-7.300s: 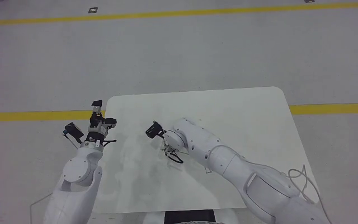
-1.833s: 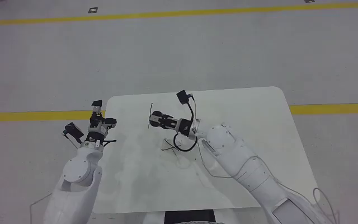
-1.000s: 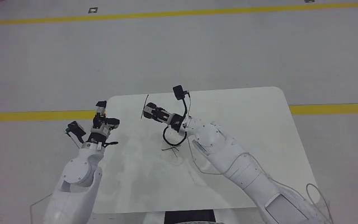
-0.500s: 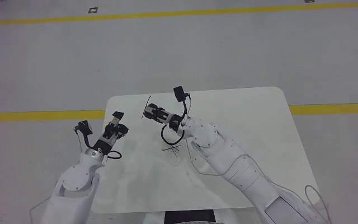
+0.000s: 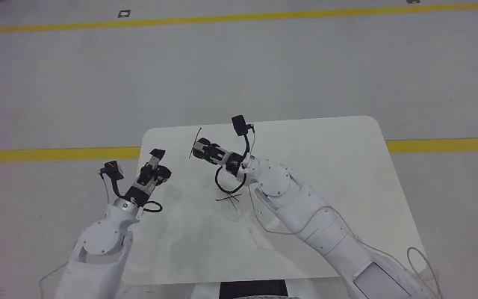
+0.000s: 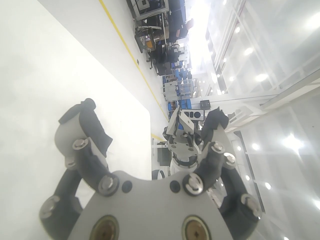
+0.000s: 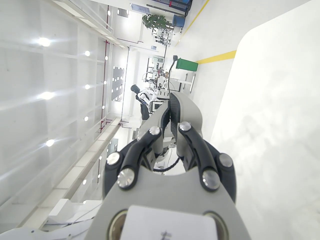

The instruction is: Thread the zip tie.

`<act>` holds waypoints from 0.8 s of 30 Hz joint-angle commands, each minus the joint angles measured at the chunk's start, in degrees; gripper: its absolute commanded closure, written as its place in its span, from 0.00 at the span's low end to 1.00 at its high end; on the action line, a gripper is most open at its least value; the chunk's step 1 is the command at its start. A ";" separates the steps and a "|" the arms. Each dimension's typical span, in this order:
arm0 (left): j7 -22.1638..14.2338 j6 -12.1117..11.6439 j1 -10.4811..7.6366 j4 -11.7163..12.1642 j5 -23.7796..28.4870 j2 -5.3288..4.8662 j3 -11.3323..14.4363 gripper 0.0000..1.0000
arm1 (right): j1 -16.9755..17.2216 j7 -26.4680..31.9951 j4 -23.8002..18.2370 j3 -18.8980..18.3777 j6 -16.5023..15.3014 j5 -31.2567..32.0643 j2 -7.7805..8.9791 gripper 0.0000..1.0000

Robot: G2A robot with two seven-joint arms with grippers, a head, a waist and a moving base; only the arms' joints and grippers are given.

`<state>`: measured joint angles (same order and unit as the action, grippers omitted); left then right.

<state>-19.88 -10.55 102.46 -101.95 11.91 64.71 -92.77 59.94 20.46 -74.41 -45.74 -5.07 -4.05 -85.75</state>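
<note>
A thin black zip tie (image 5: 195, 142) stands up from my right gripper (image 5: 199, 150), which is shut on its lower part above the table's far left area. In the right wrist view the zip tie (image 7: 171, 76) rises straight out of the closed fingertips (image 7: 176, 102), its small head at the free end. My left gripper (image 5: 154, 167) hovers over the table's left edge, a short way to the left of the tie. It is open with nothing between its fingers (image 6: 86, 116). The left wrist view faces the right gripper (image 6: 178, 123) across the gap.
The white table (image 5: 336, 172) has rounded corners. A few thin black strips (image 5: 228, 199) lie near its middle, below the right wrist's looped cable (image 5: 222, 179). Grey floor with yellow lines surrounds the table.
Earlier my left gripper moved right, from beyond the table's left edge to over it, toward the zip tie. The right gripper, still shut on the tie, has risen well up.
</note>
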 commanded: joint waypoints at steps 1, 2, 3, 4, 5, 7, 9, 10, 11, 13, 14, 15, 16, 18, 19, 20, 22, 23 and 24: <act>0.00 0.00 0.00 0.00 0.00 0.00 0.00 0.00 | 0.00 0.00 0.00 0.00 0.00 0.00 0.00 1.00; 0.00 0.00 0.00 0.00 0.00 0.00 0.00 0.00 | 0.00 0.00 0.00 0.00 0.00 0.00 0.00 1.00; 0.00 0.00 0.00 0.00 0.00 0.00 0.00 0.00 | 0.00 0.00 0.00 0.00 0.00 0.00 0.00 1.00; 0.00 0.00 0.00 0.00 0.00 0.00 0.00 0.00 | 0.00 0.00 0.00 0.00 0.00 0.00 0.00 1.00; 0.00 0.00 0.00 0.00 0.00 0.00 0.00 0.00 | 0.00 0.00 0.00 0.00 0.00 0.00 0.00 1.00; 0.00 0.00 0.00 0.00 0.00 0.00 0.00 0.00 | 0.00 0.00 0.00 0.00 0.00 0.00 0.00 1.00; 0.00 0.00 0.00 0.00 0.00 0.00 0.00 0.00 | 0.00 0.00 0.00 0.00 0.00 0.00 0.00 1.00; 0.00 0.00 0.00 0.00 0.00 0.00 0.00 0.00 | 0.00 0.00 0.00 0.00 0.00 0.00 0.00 1.00; 0.00 0.00 0.00 0.00 0.00 0.00 0.00 0.00 | 0.00 0.00 0.00 0.00 0.00 0.00 0.00 1.00; 0.00 0.00 0.00 0.00 0.00 0.00 0.00 0.00 | 0.00 0.00 0.00 0.00 0.00 0.00 0.00 1.00; 0.00 0.00 0.00 0.00 0.00 0.00 0.00 0.00 | 0.00 0.00 0.00 0.00 0.00 0.00 0.00 1.00; 0.00 0.00 0.00 0.00 0.00 0.00 0.00 0.00 | 0.13 -0.15 -0.01 -0.02 0.02 0.05 0.01 1.00; 0.09 0.07 -0.05 0.00 -0.07 0.01 0.07 0.00 | 0.52 -0.65 -0.16 -0.13 0.05 0.35 0.03 1.00; 0.66 0.40 -0.22 -0.26 -1.08 0.10 1.01 0.00 | 1.29 -1.22 -0.26 -0.58 0.02 0.66 0.12 1.00; 0.65 0.41 -0.16 -0.44 -1.45 0.13 1.42 0.00 | 1.57 -1.32 -0.24 -0.81 0.03 0.66 0.16 1.00; 0.82 0.43 -0.07 -0.59 -1.66 0.16 1.78 0.00 | 1.83 -1.45 -0.20 -1.05 0.09 0.72 0.21 1.00; 0.86 0.32 0.19 -0.97 -2.21 0.25 2.80 0.00 | 2.54 -1.91 -0.13 -1.58 0.24 0.80 0.30 1.00; 0.84 0.25 0.31 -1.05 -2.35 0.29 3.22 0.00 | 2.83 -2.11 -0.16 -1.79 0.27 0.77 0.33 1.00; 0.72 0.27 0.44 -1.18 -2.61 0.32 3.74 0.00 | 3.19 -2.44 -0.14 -2.02 0.31 0.64 0.35 1.00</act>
<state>-19.04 -10.26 102.77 -103.03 9.52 65.00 -89.54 62.83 18.28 -74.55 -47.56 -4.79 -3.29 -85.42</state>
